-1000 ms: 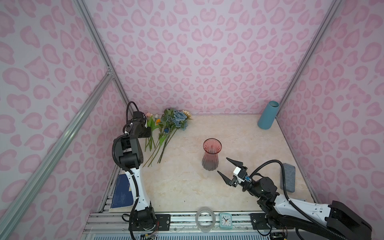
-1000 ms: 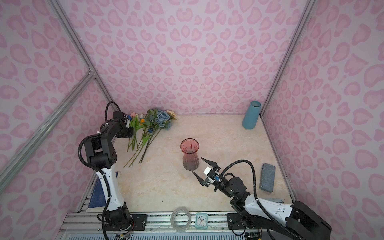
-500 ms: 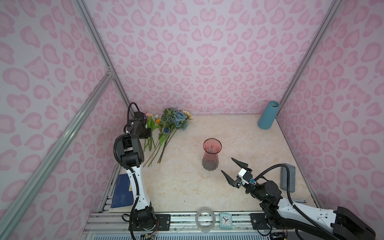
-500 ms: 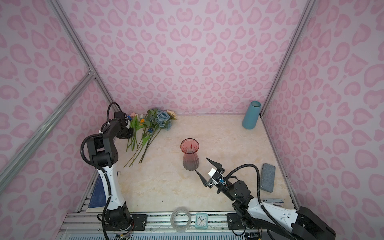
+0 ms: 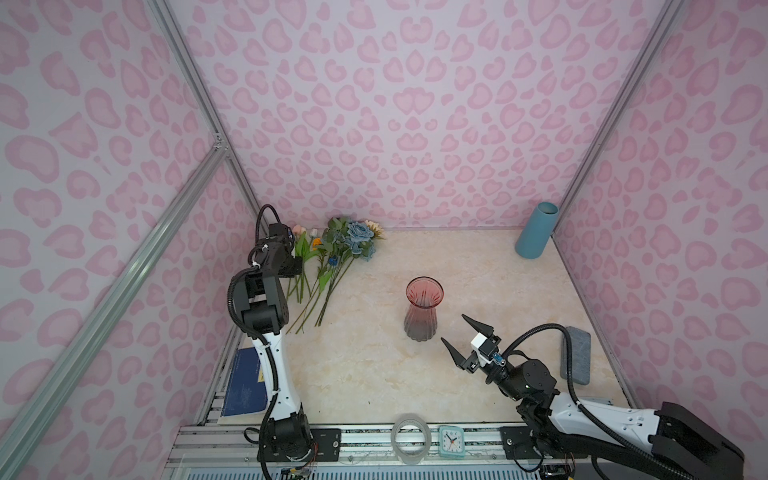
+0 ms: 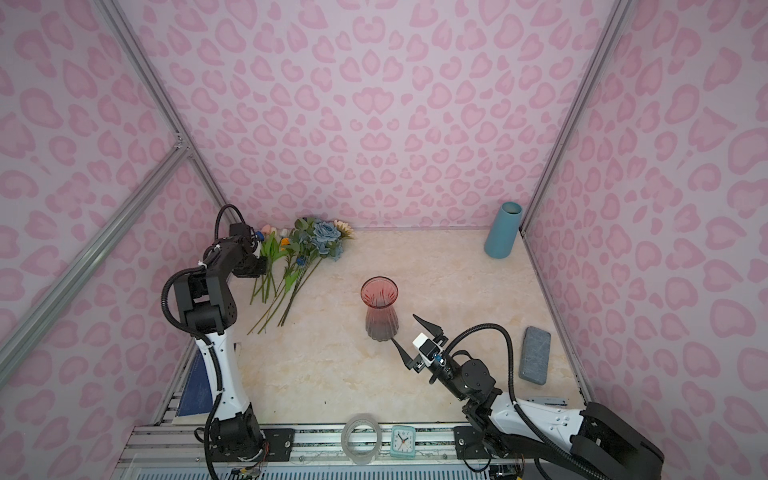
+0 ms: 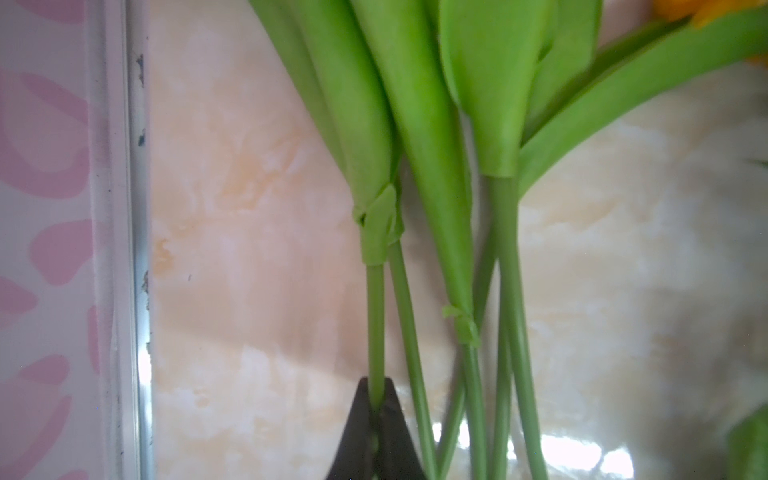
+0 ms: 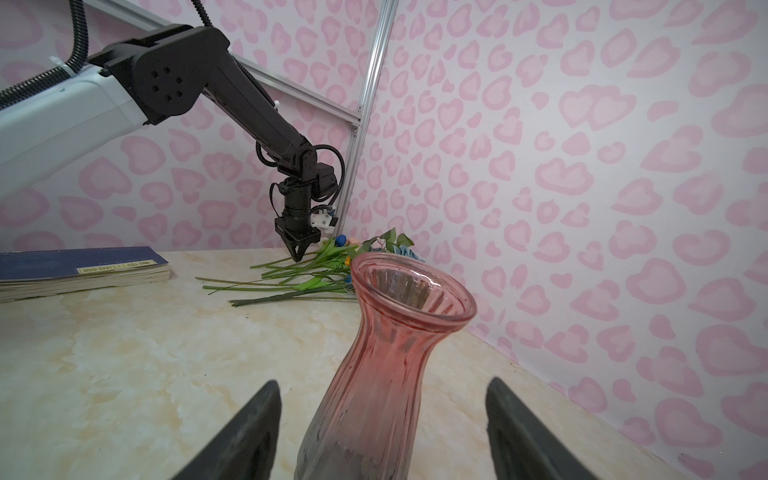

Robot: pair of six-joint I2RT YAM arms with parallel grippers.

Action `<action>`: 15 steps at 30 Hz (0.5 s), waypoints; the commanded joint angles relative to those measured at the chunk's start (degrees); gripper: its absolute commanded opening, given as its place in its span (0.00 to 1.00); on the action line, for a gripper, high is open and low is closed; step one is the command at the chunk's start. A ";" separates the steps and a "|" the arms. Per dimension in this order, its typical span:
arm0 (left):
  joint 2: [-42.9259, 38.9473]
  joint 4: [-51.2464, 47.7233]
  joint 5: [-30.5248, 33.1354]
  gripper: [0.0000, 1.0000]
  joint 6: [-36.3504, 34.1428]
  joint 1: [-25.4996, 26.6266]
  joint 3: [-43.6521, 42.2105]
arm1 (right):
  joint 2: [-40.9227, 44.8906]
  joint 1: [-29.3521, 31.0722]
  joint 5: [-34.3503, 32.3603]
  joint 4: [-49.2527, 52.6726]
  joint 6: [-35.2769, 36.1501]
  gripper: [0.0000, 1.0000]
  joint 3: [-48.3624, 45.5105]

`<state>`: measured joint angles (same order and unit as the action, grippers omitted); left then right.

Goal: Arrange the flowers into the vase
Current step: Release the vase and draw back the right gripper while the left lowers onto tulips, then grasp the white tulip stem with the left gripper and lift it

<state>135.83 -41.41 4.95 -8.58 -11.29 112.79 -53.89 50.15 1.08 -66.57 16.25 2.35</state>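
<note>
Marbled worktop (image 5: pixel 478 270), pink walls (image 5: pixel 415 124). Noting flowers (image 5: pixel 332 257) flat by back-left corner, vase (image 5: pixel 423 309) empty mid-worktop. Pinching one stem (image 7: pixel 376 324) low with left gripper (image 7: pixel 376 401), likely for pulling single flower free. Holding right gripper (image 5: pixel 453 328) spread beside vase, probably for steadying.

Taking the vase (image 5: pixel 423 309) as dial centre in a top view, the bench (image 5: pixel 478 266) lies bare from 12 round to 2 o'clock, out to a teal cylinder (image 5: pixel 535 235) in the far corner. From 10 to 11 the flowers (image 5: pixel 332 257) sprawl, stems fanned toward 8. There the left tool (image 8: pixel 298 255) is pinched on one stem (image 7: pixel 376 324), close beside the wall rail. A bare strip parts the stem ends from the vase. At 4 the right tool (image 5: pixel 452 327) stands spread, near the vase but apart. A grey pad (image 5: pixel 575 357) hugs the wall at 3 to 4, and a blue book (image 5: pixel 245 386) lies at 8. Tape roll (image 5: pixel 394 438) and clock (image 5: pixel 451 441) sit on the front rail at 6.
</note>
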 commanded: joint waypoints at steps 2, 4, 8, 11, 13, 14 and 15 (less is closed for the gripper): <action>0.40 -1.65 0.58 0.03 0.14 -0.05 0.67 | -0.16 0.12 -0.97 -2.79 0.22 0.77 0.04; 0.14 -1.83 0.39 0.03 0.37 -0.05 0.67 | -0.49 0.12 -1.15 -2.61 0.27 0.77 0.22; -0.89 -1.92 1.73 0.03 0.33 -0.05 0.33 | -1.39 0.12 -1.10 -3.46 0.19 0.77 0.17; -1.49 -2.07 2.20 0.03 0.73 -0.05 0.37 | -0.66 0.12 -0.94 -3.23 0.01 0.77 -0.01; -2.65 -2.02 2.30 0.03 1.48 0.03 -0.17 | 0.11 0.12 -1.12 -2.38 0.10 0.77 -0.01; -3.41 -1.89 2.34 0.03 1.91 0.04 -0.65 | 0.59 0.12 -1.25 -2.04 0.10 0.77 -0.13; -4.60 -1.59 2.64 0.03 2.36 0.12 -1.53 | 0.94 0.08 -1.34 -1.86 0.18 0.77 -0.21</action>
<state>134.04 -42.46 6.66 -7.51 -11.22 112.36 -53.69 50.15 0.84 -66.61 16.27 2.42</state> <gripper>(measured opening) 0.059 0.773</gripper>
